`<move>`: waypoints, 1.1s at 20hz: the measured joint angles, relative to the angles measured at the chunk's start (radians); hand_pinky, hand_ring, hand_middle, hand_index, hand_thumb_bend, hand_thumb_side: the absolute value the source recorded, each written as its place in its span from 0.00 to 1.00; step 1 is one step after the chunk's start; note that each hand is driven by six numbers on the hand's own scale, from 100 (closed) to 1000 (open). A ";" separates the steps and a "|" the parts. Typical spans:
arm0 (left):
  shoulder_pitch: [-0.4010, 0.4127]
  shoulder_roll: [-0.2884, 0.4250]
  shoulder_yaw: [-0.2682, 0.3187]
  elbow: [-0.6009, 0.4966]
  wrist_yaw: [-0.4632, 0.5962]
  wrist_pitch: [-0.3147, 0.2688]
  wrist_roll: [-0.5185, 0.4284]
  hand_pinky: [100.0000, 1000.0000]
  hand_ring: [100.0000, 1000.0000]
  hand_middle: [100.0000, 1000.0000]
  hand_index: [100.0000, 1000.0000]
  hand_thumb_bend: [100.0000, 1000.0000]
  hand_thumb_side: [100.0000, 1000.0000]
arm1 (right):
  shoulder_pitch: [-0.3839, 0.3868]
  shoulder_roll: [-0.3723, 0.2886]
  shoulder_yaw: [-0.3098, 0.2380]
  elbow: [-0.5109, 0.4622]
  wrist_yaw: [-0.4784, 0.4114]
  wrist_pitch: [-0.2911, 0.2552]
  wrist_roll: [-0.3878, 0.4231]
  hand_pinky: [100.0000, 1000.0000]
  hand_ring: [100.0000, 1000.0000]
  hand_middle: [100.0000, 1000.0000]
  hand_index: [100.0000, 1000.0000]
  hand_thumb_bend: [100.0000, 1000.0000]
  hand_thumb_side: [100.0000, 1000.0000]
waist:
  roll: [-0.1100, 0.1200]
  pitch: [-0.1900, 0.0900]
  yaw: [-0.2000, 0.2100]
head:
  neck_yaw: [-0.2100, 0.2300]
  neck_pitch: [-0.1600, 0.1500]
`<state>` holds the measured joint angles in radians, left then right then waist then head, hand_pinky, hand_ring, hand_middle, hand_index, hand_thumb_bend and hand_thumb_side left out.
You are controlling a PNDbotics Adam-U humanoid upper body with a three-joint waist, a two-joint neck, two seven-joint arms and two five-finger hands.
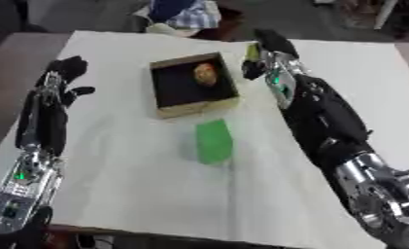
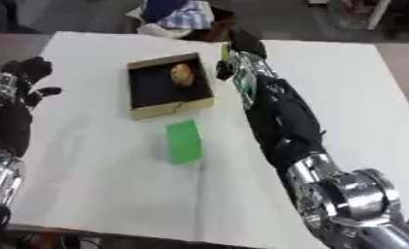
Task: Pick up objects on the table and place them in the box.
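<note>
A tan cardboard box (image 1: 166, 113) with a dark inside stands at the table's far middle. A round orange-yellow thing (image 1: 206, 74) lies in its far right part. A green block (image 1: 214, 141) lies flat on the table just in front of the box. My right hand (image 1: 274, 44) is off the box's far right corner, its fingers curled round a small yellow-green thing (image 1: 252, 50) that is mostly hidden. My left hand (image 1: 64, 73) is raised over the table's left edge, fingers up and relaxed, holding nothing.
The white table (image 1: 139, 194) runs to a near edge at the bottom and a left edge beside my left arm. My right forearm (image 1: 322, 114) lies along the table to the right of the box and the block.
</note>
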<state>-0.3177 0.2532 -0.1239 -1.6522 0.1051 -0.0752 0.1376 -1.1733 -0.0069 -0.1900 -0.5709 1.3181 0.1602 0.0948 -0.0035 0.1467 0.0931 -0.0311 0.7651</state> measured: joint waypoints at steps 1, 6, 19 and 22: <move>0.000 0.000 0.000 0.000 0.000 0.000 0.000 0.68 0.87 0.73 0.80 0.00 0.92 | 0.000 0.005 0.001 -0.008 -0.001 -0.016 0.009 0.54 0.57 0.84 0.99 0.00 0.07 | 0.000 0.000 0.000 | 0.000 0.000; 0.000 0.000 0.000 0.000 0.000 0.000 0.000 0.68 0.87 0.73 0.80 0.00 0.92 | 0.004 0.031 0.025 -0.034 -0.013 -0.083 0.048 0.55 0.57 0.84 0.99 0.00 0.07 | 0.000 0.000 -0.001 | -0.001 0.000; 0.000 0.000 0.000 0.000 0.000 0.000 0.000 0.68 0.88 0.73 0.80 0.00 0.91 | 0.036 0.101 0.074 -0.050 0.030 -0.163 0.074 0.65 0.66 0.86 0.99 0.00 0.14 | 0.000 0.000 0.003 | -0.014 0.000; 0.000 0.000 0.000 0.000 0.000 0.000 0.000 0.68 0.88 0.73 0.80 0.00 0.91 | 0.045 0.112 0.074 -0.053 0.052 -0.161 0.037 0.70 0.72 0.87 1.00 0.00 0.23 | 0.000 0.000 0.005 | -0.015 0.000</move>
<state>-0.3179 0.2532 -0.1238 -1.6522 0.1055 -0.0750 0.1374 -1.1285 0.1051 -0.1161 -0.6242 1.3702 -0.0011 0.1319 -0.0035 0.1467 0.0976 -0.0461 0.7651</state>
